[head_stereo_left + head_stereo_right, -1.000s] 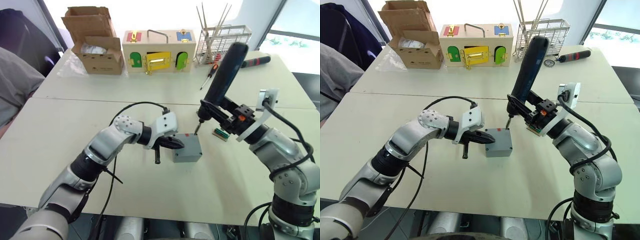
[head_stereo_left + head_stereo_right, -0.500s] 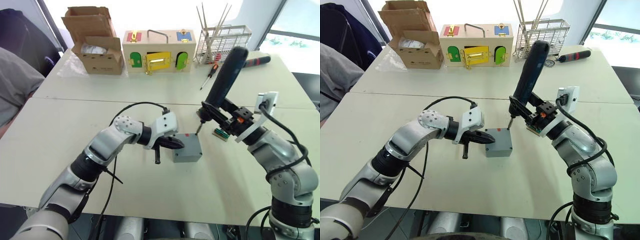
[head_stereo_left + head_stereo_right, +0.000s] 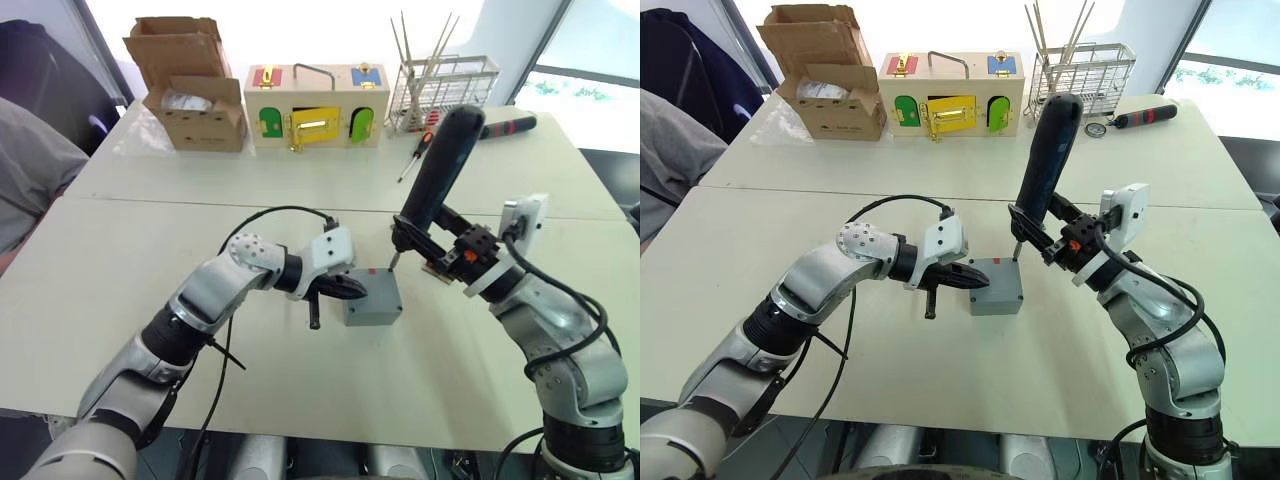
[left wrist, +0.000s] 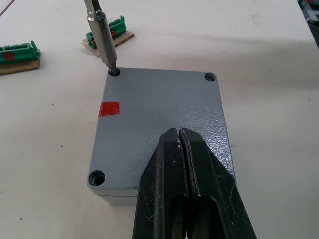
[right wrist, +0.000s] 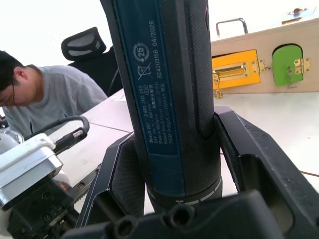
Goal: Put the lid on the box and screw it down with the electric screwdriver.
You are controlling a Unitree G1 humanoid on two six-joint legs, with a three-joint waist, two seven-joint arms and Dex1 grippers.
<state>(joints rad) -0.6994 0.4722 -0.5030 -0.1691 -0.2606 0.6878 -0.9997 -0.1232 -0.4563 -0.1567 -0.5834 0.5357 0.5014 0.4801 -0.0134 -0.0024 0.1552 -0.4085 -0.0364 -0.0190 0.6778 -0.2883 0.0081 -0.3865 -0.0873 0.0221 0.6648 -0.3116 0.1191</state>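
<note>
The electric screwdriver (image 3: pixel 1045 150), held by the right end effector (image 3: pixel 1060 245), has been tipped so its bit sits in the lid's (image 4: pixel 159 112) 1 o'clock corner hole, ready for screwing, while the closed left end effector (image 4: pixel 180 149) presses the lid down.

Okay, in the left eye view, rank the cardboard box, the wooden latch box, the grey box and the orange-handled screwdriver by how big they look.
1. Wooden latch box and cardboard box: look about alike, no clear winner.
2. Grey box, though it sits nearer the camera.
3. Orange-handled screwdriver, thin and smallest.
</note>
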